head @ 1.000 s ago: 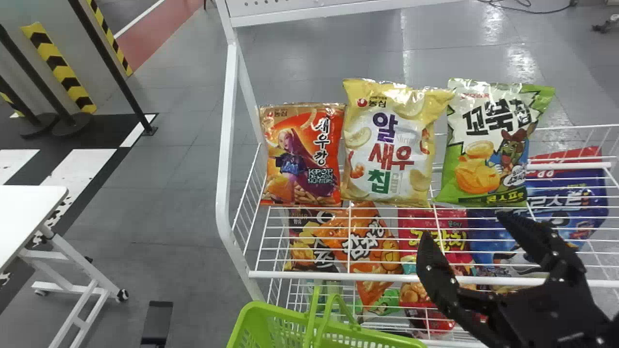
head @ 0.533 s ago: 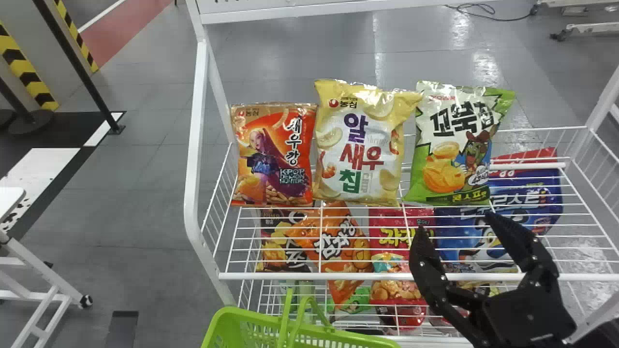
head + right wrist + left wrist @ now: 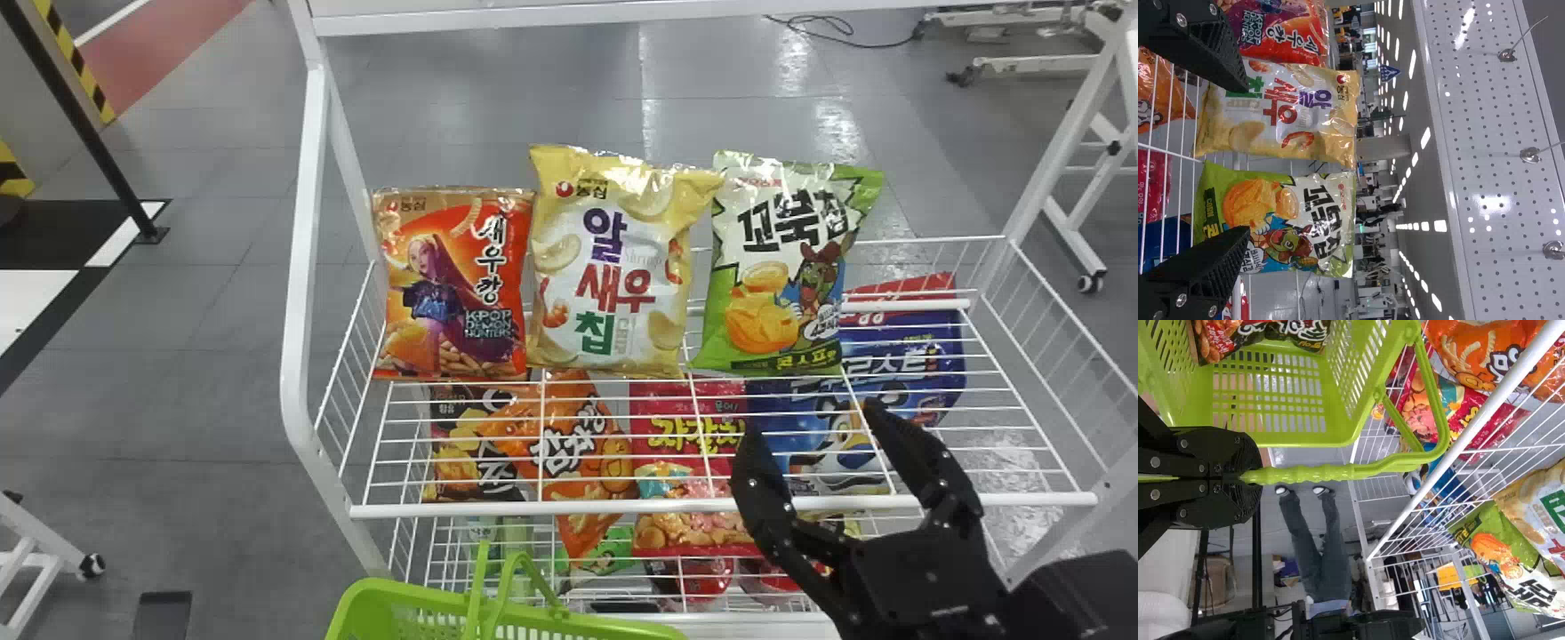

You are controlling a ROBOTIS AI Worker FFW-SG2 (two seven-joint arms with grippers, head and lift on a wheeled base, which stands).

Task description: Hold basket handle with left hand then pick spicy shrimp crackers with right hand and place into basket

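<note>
The red-orange spicy shrimp crackers bag (image 3: 453, 284) stands at the left end of the upper wire shelf; in the right wrist view its printed front (image 3: 1281, 30) shows near the upper edge. My right gripper (image 3: 809, 422) is open at the shelf's front, right of that bag, with nothing held. From the right wrist, the gripper (image 3: 1245, 160) has its fingers spread before the yellow and green bags. The green basket (image 3: 404, 600) is low in front of the shelf. My left gripper (image 3: 1241, 478) is shut on the basket handle (image 3: 1321, 473); a red-and-black snack bag (image 3: 1271, 330) lies in the basket.
A yellow-white bag (image 3: 613, 267) stands right beside the shrimp crackers, then a green-white bag (image 3: 782, 267). The shelf's white front rail (image 3: 578, 508) runs between basket and bags. More snack bags lie below. A white side post (image 3: 307, 249) bounds the left.
In the head view the shelf, bags and basket have shifted left. My right gripper has shifted left less, so it stands farther right relative to the shrimp crackers, still open.
</note>
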